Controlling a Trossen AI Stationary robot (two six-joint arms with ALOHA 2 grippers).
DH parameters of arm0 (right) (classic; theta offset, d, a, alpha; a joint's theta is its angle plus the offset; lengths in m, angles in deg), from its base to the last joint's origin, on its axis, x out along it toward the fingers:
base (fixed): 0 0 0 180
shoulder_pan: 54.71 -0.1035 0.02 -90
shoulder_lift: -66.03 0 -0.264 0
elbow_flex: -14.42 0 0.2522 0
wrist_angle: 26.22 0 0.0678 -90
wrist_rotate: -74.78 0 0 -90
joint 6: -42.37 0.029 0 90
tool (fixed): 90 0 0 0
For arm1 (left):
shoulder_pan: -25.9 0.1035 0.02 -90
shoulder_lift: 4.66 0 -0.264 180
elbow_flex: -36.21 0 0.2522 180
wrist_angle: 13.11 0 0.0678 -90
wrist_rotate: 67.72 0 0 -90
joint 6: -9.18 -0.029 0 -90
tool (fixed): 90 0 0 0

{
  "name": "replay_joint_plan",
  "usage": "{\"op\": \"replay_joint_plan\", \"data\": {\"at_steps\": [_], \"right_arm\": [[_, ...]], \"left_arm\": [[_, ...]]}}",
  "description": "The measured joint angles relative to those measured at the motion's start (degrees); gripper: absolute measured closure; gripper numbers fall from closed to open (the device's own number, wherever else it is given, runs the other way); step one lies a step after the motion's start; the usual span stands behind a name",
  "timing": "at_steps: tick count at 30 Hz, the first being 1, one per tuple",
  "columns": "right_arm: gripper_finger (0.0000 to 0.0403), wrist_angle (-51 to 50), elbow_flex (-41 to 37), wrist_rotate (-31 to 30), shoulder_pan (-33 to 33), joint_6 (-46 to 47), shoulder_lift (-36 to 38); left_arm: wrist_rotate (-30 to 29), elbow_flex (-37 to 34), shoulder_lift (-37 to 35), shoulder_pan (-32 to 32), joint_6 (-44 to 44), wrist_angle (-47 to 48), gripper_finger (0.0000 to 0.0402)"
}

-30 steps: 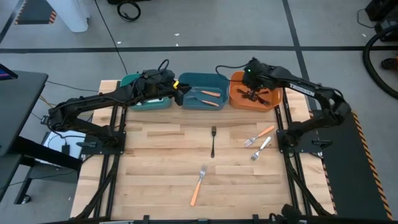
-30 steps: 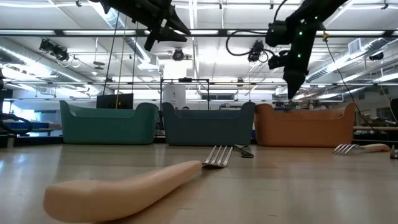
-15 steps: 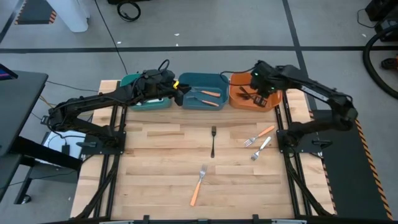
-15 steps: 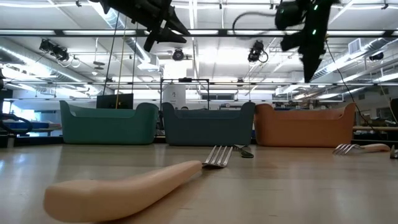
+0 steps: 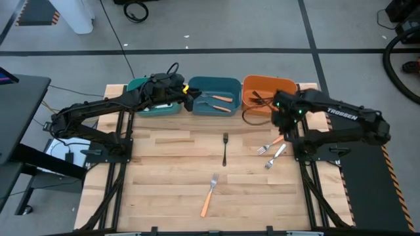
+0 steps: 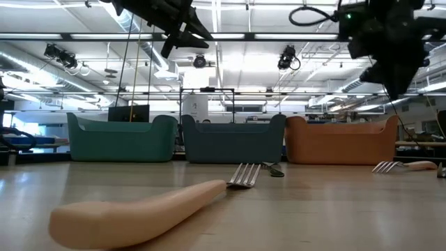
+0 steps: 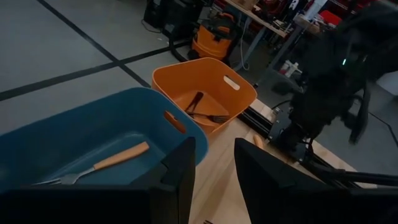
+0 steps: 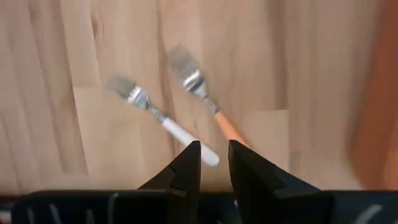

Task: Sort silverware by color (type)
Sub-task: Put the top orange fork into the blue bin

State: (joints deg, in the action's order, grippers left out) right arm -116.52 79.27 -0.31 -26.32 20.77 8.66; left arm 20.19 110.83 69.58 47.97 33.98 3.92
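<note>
Four forks lie flat on the wooden table: a black fork (image 5: 224,149) in the middle, an orange-handled fork (image 5: 210,194) nearer the front, and at the right a second orange-handled fork (image 8: 208,102) beside a white-handled fork (image 8: 158,117). My right gripper (image 8: 214,167) hangs above that right-hand pair, pointing down, open, with nothing between its fingers. My left gripper (image 7: 214,180) is open and empty, raised over the left rim of the blue bin (image 5: 213,88). That bin holds orange-handled forks (image 5: 222,99). The orange bin (image 5: 289,108) holds black forks (image 7: 202,112).
A teal bin (image 5: 139,84) stands left of the blue one, largely under my left arm. All three bins line the far edge. Bare wood lies between the scattered forks. Metal frame rails run along the table's left and right sides.
My right gripper has left the orange bin and swung toward the table's near right, tipping over until it points down above the two right-hand forks. None of the forks on the table has moved.
</note>
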Motion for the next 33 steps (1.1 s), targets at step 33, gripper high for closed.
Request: {"op": "replay_joint_plan", "data": {"at_steps": [33], "right_arm": [[0.0274, 22.18, -15.54, -8.46, -15.1, -6.38, -13.92]], "left_arm": [[-0.04, 0.02, 0.0, 0.0, 0.07, -0.02, 0.0283]]}}
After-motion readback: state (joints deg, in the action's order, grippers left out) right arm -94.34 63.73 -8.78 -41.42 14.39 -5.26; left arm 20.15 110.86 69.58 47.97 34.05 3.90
